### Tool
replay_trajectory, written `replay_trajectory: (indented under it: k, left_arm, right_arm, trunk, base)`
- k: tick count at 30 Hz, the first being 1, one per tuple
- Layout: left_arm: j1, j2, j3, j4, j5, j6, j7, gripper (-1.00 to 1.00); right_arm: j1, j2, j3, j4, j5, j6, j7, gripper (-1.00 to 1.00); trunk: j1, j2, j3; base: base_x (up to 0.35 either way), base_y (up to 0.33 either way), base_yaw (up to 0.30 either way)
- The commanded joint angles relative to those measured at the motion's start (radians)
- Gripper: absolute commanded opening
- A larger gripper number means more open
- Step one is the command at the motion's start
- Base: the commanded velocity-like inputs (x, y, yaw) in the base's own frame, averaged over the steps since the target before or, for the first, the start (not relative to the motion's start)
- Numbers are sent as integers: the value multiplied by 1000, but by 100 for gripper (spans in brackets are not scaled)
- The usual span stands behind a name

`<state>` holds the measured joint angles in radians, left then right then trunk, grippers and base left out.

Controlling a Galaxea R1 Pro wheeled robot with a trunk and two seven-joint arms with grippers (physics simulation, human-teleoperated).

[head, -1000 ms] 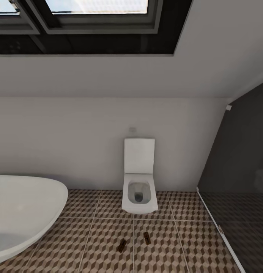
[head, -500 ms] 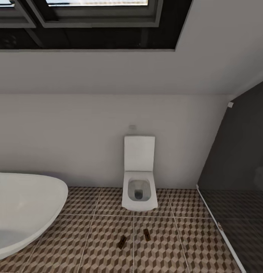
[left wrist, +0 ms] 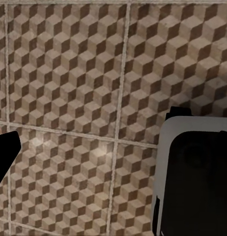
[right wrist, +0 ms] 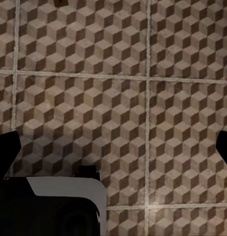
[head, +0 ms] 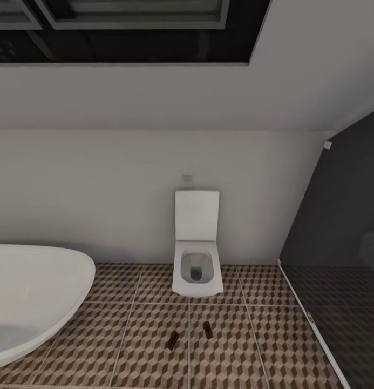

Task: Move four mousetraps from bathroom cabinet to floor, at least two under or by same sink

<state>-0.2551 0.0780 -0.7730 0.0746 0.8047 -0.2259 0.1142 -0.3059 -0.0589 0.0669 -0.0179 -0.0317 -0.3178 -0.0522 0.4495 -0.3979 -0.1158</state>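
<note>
Two mousetraps (head: 174,339) (head: 208,329) lie on the bathroom floor (head: 143,351) before the toilet, too small for me to make out their metal parts. The bathtub (head: 30,297) is cut off by the head view's left edge, the dark window (head: 127,32) by its top. Of my left hand (left wrist: 5,155) and right hand (right wrist: 113,152) I see only dark fingertips at the frame edges, spread wide: both hands are open and empty.

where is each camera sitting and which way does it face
Head view: high on the robot, facing the wall, toilet, bathtub and two mousetraps on the floor.
Left wrist view: on the left arm, facing down at floor tiles; dark gripper parts at the edges.
Right wrist view: likewise, over tiles.
All three share the cube-patterned floor.
</note>
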Motion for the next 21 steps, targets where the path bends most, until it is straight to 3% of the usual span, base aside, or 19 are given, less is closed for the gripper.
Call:
replay_trajectory:
  k: [1,21]
  left_arm:
    - [-1,-1,-6,2,1,-4,1,100]
    - [0,-3,-6,1,1,-9,-2,100]
  right_arm:
    - [-1,0,7,1,-5,-3,-4,100]
    - [-1,6,10,-1,-9,-5,-16,100]
  trunk:
    - [1,-2,-3]
    - [1,-2,-5]
  base:
    - [0,0,-22]
    - [0,0,-4]
